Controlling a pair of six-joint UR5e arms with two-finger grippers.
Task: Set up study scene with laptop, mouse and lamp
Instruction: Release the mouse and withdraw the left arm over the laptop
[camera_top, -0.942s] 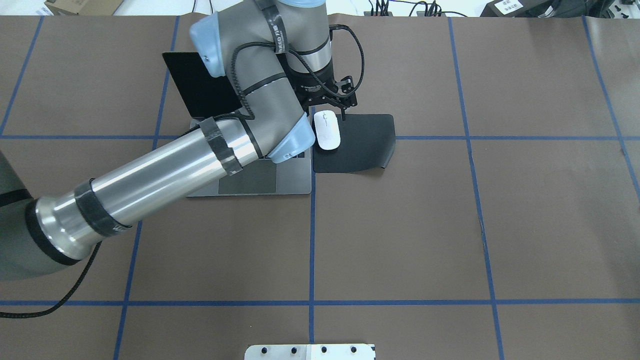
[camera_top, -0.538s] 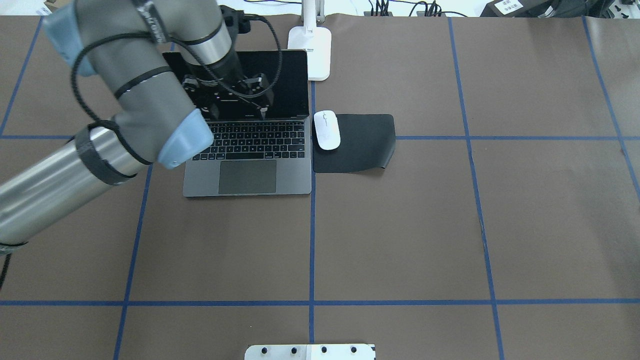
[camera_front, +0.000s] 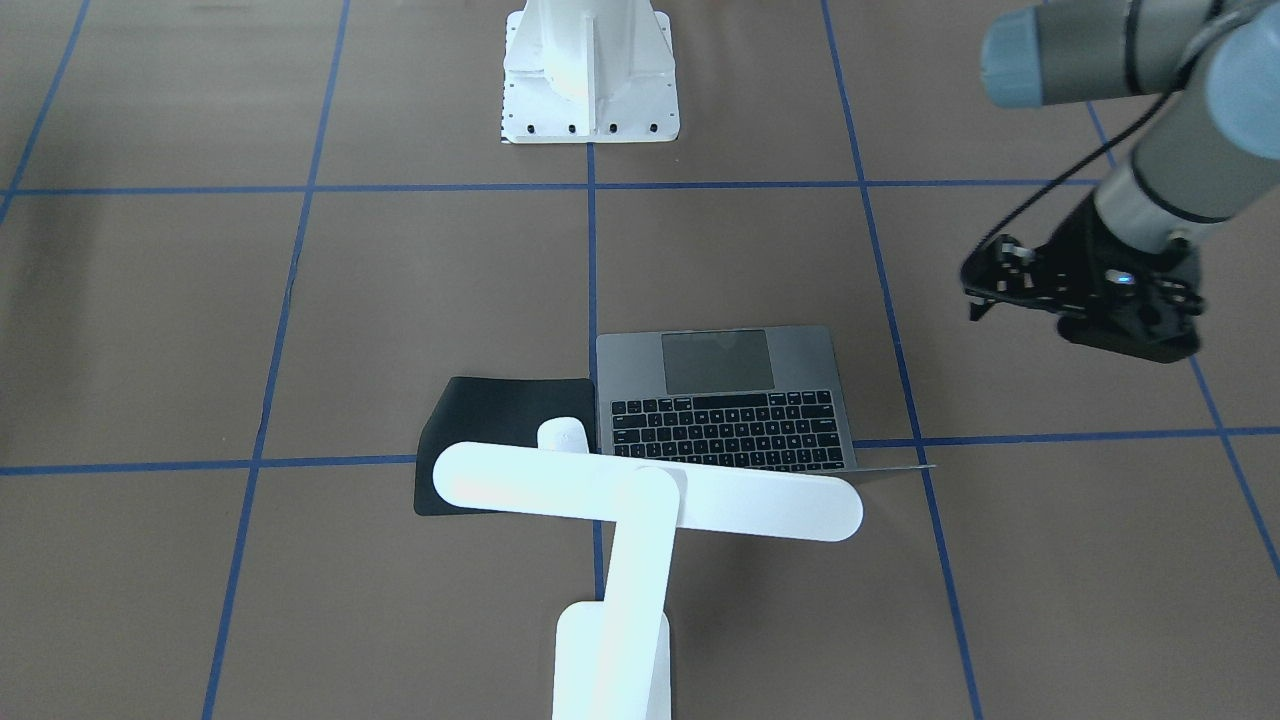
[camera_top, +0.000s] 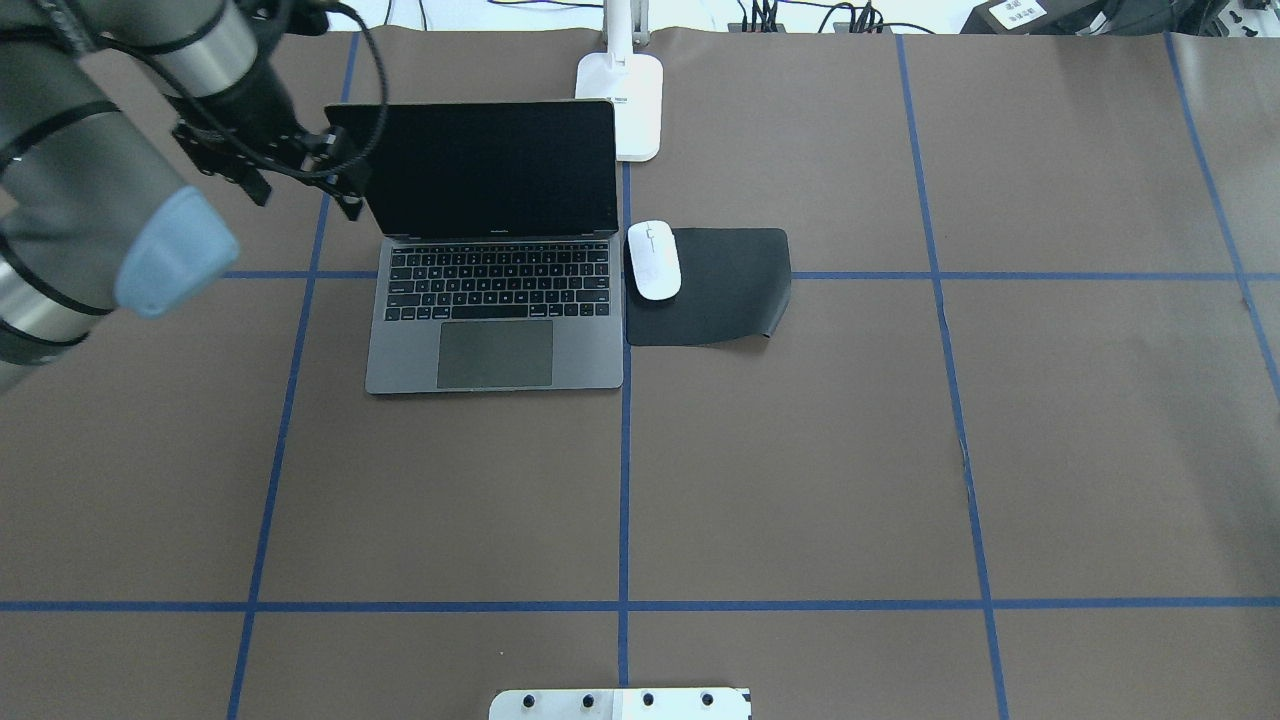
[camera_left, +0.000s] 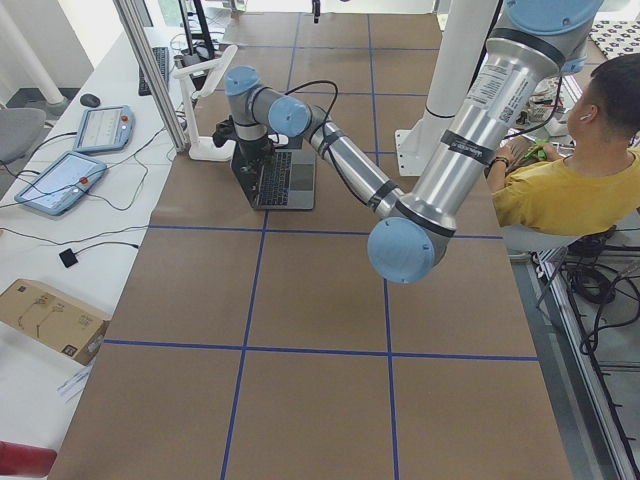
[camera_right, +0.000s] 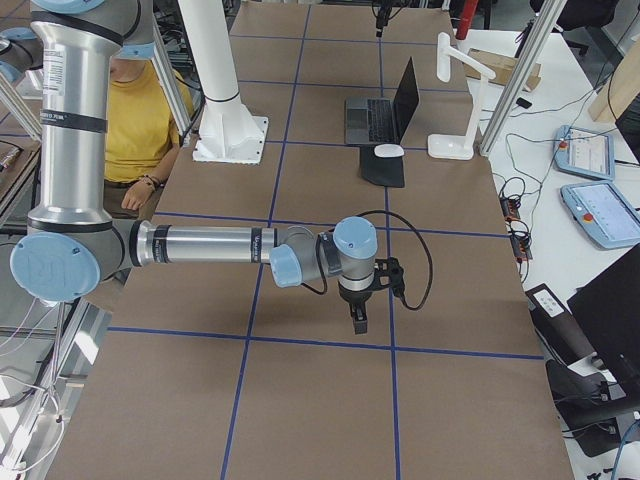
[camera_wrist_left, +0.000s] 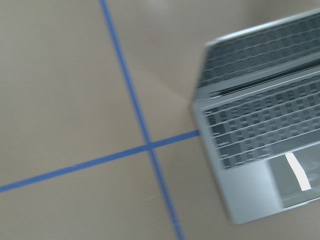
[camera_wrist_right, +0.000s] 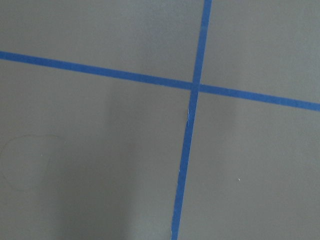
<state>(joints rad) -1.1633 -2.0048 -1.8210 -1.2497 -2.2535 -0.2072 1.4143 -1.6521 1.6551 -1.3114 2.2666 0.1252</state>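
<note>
Overhead exterior has the laptop (camera_top: 495, 300) open, mouse (camera_top: 653, 260) on the mat (camera_top: 735, 290) at its right, lamp (camera_top: 622, 100) behind: setup looks finished, I judge. Next I need only clear off without clipping the laptop. My left gripper (camera_top: 303, 195) hangs beside it, parted, empty. Whether my right gripper (camera_right: 360, 318) is parted, I can't tell.

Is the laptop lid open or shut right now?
Open: the laptop shows its keyboard and trackpad, with the dark screen raised behind them.
</note>
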